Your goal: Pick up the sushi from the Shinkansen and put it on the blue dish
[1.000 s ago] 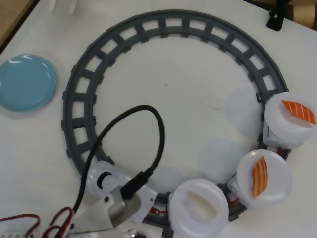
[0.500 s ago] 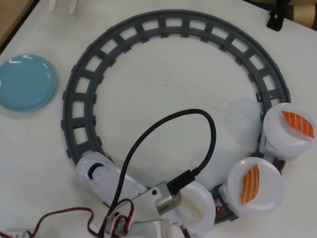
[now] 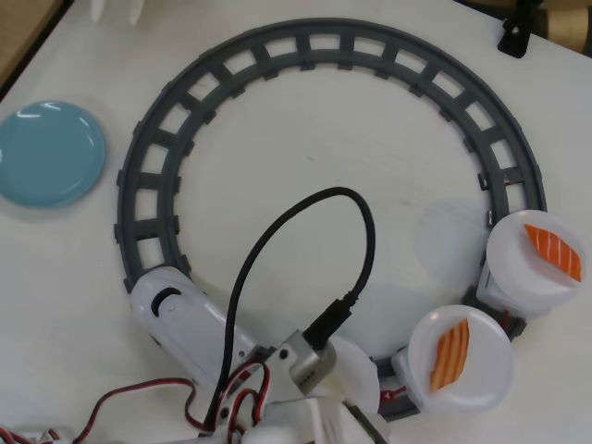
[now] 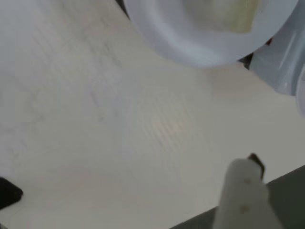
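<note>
While the sushi (image 3: 450,356) sits on its Shinkansen (image 3: 185,319) plate, the blue dish (image 3: 46,153) is bare; nothing grasped. Fingers' spread (image 4: 240,191): cannot tell. All steps remain.

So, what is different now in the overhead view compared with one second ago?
The Shinkansen ran clockwise along the grey track: its nose went left and up, and its plates followed, so the striped sushi sits lower and further left. The arm now covers most of the first plate. The blue dish stayed empty; nothing was grasped.
</note>
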You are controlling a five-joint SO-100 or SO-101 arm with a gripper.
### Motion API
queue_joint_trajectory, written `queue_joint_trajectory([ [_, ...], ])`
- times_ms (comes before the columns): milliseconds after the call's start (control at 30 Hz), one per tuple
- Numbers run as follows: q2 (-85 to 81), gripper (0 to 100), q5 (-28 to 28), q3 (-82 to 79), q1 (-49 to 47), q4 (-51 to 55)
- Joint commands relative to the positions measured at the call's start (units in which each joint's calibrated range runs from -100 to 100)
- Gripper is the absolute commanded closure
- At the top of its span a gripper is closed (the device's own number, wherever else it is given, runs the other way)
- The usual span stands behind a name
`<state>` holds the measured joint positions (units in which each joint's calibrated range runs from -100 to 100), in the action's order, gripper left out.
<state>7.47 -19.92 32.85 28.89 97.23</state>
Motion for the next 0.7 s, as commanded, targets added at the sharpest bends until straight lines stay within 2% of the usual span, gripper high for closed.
queue_joint_trajectory([
  [0,-0.29,86,-5.55,2.77,0.51,1.92],
  [267,-0.79,86,-21.09,-0.11,5.44,2.01],
  [400,-0.12,86,-26.79,-0.29,7.46,2.01],
  [567,-0.12,73,-34.63,-4.89,7.64,1.92],
  [667,-0.12,70,-38.19,-6.70,6.76,1.84],
])
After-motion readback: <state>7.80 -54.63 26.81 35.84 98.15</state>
